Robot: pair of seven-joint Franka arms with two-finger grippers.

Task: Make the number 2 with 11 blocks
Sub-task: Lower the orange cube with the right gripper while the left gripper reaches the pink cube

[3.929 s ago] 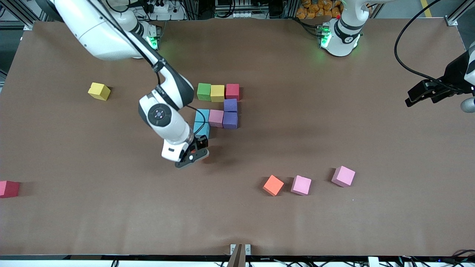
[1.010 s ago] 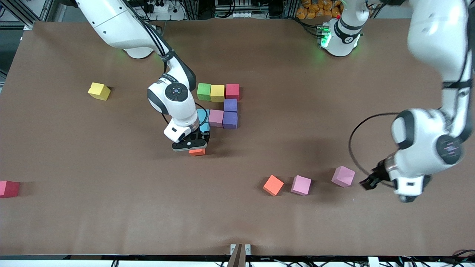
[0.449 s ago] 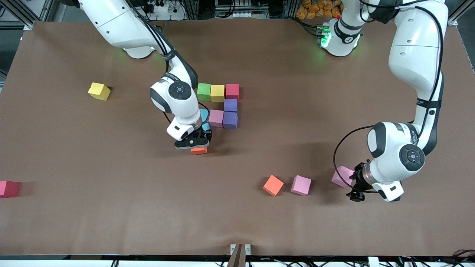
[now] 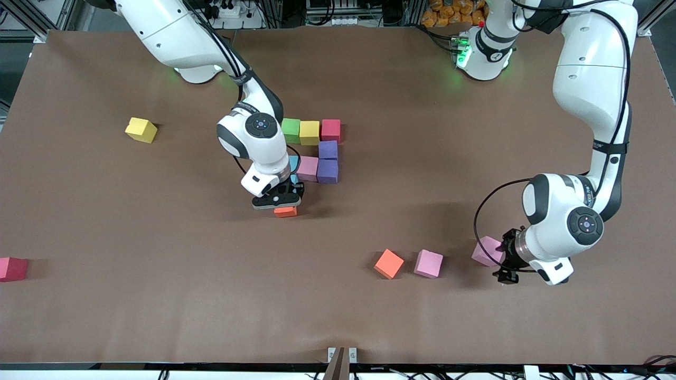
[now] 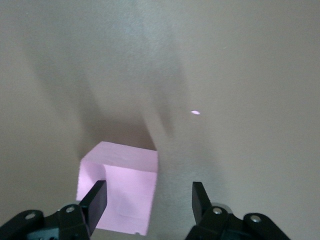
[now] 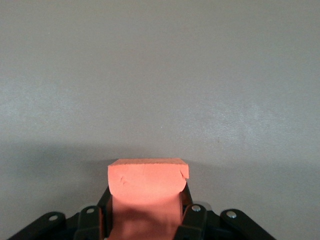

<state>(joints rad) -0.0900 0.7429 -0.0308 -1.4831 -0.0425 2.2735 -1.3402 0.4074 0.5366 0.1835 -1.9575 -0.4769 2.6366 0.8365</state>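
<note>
1. Shifted since the earlier frames: the right gripper, clenched on an orange block, is now sitting closer to the light blue block at the low end of the partial figure; the left gripper, previously parked off at the left arm's end of the table, is now hanging low beside a pink block.
2. Nearest to the front camera: a wide strip of bare brown table is lying along the near edge, offering open room.
3. Loose row, matte foam cubes with square faces: a second orange block, a pink block just beside it, then the pink block at the left gripper. In the left wrist view the fingers are standing apart, grasping nothing, with that pink cube partly between them.
4. A red block is lying at the table edge at the right arm's end.
5. The held orange cube is showing a nicked upper edge in the right wrist view.
6. The number 2, partly built, mid-table: a pink block and two purple blocks touching; farther, a row of green, yellow and red blocks set edge to edge.
7. A yellow block is sitting well apart, toward the right arm's end.
</note>
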